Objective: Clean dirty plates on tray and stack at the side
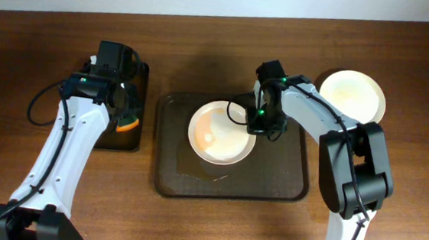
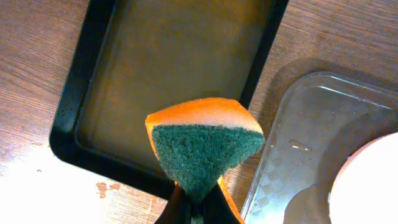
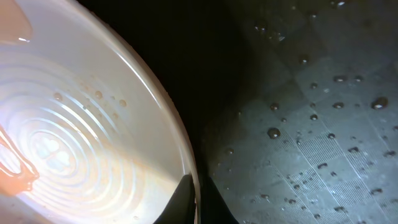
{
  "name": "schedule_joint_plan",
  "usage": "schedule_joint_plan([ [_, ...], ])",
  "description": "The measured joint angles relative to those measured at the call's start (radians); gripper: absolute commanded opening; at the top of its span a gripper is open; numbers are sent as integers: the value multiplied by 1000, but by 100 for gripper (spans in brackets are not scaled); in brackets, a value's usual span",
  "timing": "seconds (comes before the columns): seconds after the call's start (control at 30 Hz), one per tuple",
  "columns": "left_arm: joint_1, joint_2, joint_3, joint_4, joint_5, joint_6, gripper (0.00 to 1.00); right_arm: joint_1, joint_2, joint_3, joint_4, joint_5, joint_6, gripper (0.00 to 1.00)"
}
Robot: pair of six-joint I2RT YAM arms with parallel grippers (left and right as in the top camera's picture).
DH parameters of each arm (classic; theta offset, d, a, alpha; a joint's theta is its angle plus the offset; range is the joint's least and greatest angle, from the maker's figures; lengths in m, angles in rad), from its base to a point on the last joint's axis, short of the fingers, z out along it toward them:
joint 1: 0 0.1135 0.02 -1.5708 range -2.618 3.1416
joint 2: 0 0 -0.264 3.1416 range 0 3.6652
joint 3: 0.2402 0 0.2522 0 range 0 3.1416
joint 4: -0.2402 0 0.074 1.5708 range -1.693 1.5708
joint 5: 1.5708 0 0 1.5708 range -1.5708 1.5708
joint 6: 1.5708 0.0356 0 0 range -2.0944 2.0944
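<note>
A pale plate (image 1: pixel 220 132) with an orange smear lies on the dark brown tray (image 1: pixel 286 183). My right gripper (image 1: pixel 260 124) is shut on the plate's right rim; in the right wrist view the rim (image 3: pixel 180 134) runs between the fingers (image 3: pixel 196 205), above the wet tray floor (image 3: pixel 311 124). A clean plate (image 1: pixel 353 96) lies on the table at the right. My left gripper (image 1: pixel 123 117) is shut on an orange sponge with a green scrub face (image 2: pixel 205 146), held over the small black tray (image 2: pixel 161 68).
The small black tray (image 1: pixel 132 140) lies left of the brown tray. The brown tray's rim (image 2: pixel 292 124) and the plate's edge (image 2: pixel 373 180) show at the right of the left wrist view. Wooden table (image 1: pixel 19 66) all round.
</note>
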Motion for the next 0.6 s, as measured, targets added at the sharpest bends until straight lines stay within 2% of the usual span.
schedule_joint_plan([
  [0.13, 0, 0, 0, 0, 0, 0, 0, 43, -101, 4, -62, 245, 13, 4],
  [0.33, 0, 0, -1, 0, 0, 0, 0, 296, -382, 17, -75, 686, 2, 4],
  [0.5, 0, 0, -1, 0, 0, 0, 0, 490, -385, 17, -78, 1156, -13, 4],
  [0.6, 0, 0, -1, 0, 0, 0, 0, 555, -385, 17, -79, 1326, -16, 4],
])
